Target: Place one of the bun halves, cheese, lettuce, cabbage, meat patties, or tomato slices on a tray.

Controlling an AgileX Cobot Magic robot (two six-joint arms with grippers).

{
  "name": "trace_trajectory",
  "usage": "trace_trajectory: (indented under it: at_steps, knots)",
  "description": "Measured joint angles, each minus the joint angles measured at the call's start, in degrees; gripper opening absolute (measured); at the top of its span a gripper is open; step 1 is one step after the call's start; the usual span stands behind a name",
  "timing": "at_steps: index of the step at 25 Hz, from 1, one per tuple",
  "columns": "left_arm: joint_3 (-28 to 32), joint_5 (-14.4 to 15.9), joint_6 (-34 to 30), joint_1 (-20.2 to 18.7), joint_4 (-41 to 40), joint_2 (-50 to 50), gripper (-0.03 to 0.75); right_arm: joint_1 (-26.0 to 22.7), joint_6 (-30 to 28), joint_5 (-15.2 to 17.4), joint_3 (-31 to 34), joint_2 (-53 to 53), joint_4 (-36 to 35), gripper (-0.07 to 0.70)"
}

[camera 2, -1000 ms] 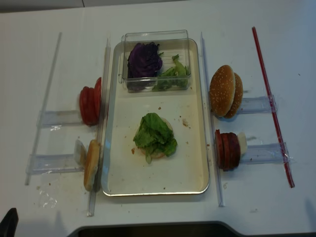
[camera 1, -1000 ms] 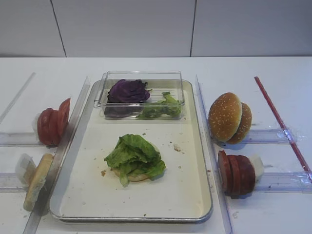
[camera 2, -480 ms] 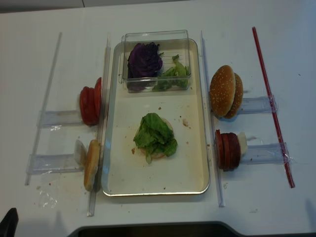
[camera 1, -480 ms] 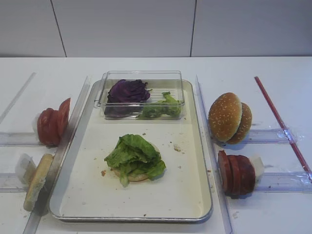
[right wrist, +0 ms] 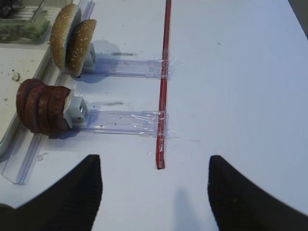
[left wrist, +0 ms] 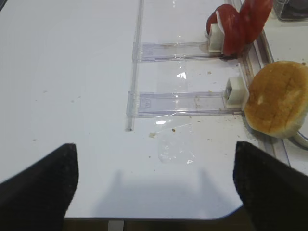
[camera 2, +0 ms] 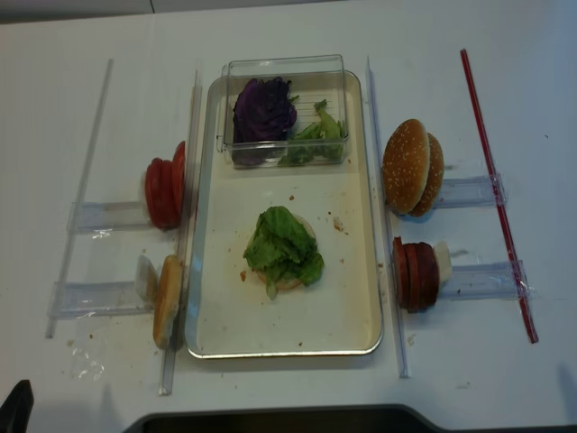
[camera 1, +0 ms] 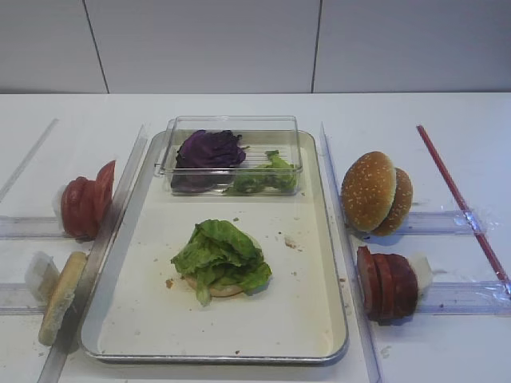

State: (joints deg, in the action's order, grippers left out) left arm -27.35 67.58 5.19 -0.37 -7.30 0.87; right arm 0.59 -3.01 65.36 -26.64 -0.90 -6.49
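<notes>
The tray [camera 1: 297, 307] [camera 2: 347, 311] lies mid-table. At its centre, lettuce [camera 1: 219, 254] [camera 2: 282, 245] covers a bun half [camera 1: 221, 290]. A clear box [camera 1: 231, 128] at the tray's far end holds cabbage [camera 1: 209, 149] and more green leaves. Sesame bun halves [camera 1: 375, 193] [right wrist: 67, 38] and meat patties [camera 1: 387, 283] [right wrist: 41, 107] stand on edge to the right. Tomato slices [camera 1: 84, 205] [left wrist: 240, 26] and a pale bun half [camera 1: 60, 297] [left wrist: 276, 103] stand to the left. Cheese is out of view. My right gripper [right wrist: 154, 192] and left gripper [left wrist: 154, 187] are open and empty over bare table.
Clear plastic rails [camera 1: 447, 222] [left wrist: 178, 103] hold the stacked food on both sides of the tray. A red strip [camera 1: 459, 199] [right wrist: 163, 86] runs along the far right. The table's front edge [left wrist: 144, 219] is just under my left gripper, near a plastic scrap [left wrist: 175, 149].
</notes>
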Motion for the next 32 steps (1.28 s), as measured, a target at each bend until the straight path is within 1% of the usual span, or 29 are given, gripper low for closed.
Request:
trace_trajectory:
  at_steps: [32]
  knots:
    - [0.0, 0.0, 0.0, 0.0, 0.0, 0.0, 0.599, 0.0, 0.2, 0.0, 0.0, 0.0, 0.0, 0.491]
